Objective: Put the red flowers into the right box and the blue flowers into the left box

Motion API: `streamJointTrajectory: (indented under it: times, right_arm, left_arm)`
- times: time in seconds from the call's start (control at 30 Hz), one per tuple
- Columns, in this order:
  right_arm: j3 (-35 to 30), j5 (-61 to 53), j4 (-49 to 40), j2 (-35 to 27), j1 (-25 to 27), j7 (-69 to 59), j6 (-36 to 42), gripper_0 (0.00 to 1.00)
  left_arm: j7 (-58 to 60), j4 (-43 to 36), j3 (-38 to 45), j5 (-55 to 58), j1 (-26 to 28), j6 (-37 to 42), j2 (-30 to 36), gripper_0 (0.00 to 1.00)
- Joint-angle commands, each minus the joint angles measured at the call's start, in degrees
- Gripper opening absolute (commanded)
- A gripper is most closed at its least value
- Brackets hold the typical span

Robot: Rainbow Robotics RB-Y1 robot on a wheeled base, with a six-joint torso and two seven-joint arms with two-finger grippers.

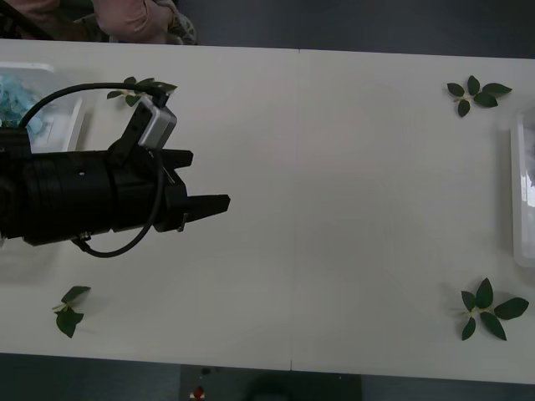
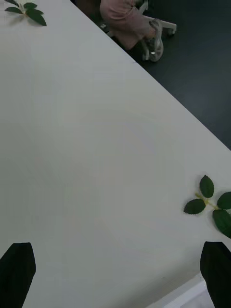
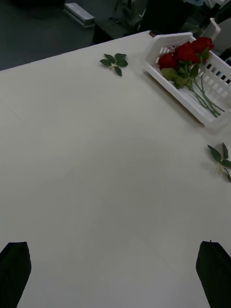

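Note:
Red flowers (image 3: 188,52) lie in the right box (image 3: 176,93), a white slotted tray at the table's right end, also seen at the edge of the front view as the right box (image 1: 523,200). Blue flowers (image 1: 12,98) lie in the left box (image 1: 73,122) at the far left corner. My left gripper (image 1: 219,205) hovers over the left half of the table, pointing toward the middle. It is open and holds nothing, as the left gripper (image 3: 113,250) shows in its own wrist view. My right gripper (image 2: 115,250) is also open and empty above bare table.
Loose green leaf sprigs lie near the table corners: far left (image 1: 140,88), near left (image 1: 70,309), far right (image 1: 475,93) and near right (image 1: 488,309). A white edge (image 2: 192,296) shows beside the right gripper. The table's middle is bare white surface.

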Motion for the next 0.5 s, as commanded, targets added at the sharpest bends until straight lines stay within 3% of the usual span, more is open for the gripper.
streamJointTrajectory:
  times: [0.03,0.33,0.5]
  right_arm:
    - [-0.4,-3.6,-0.6,-0.4,-0.2,0.8,2.4,1.00]
    - [1.3,-7.3,-0.6,4.3,-1.2,0.8,7.7,1.00]
    - [3.1,-7.6,-0.6,8.4,-4.3,0.8,11.9,1.00]
  left_arm:
    - [-7.8,2.7,-0.2,2.1,-2.4,0.1,-0.4,1.00]
    - [-10.6,4.8,-2.5,4.5,-6.9,0.6,-0.4,1.00]
    - [-10.5,4.8,-3.1,4.2,-7.6,0.6,-0.4,1.00]
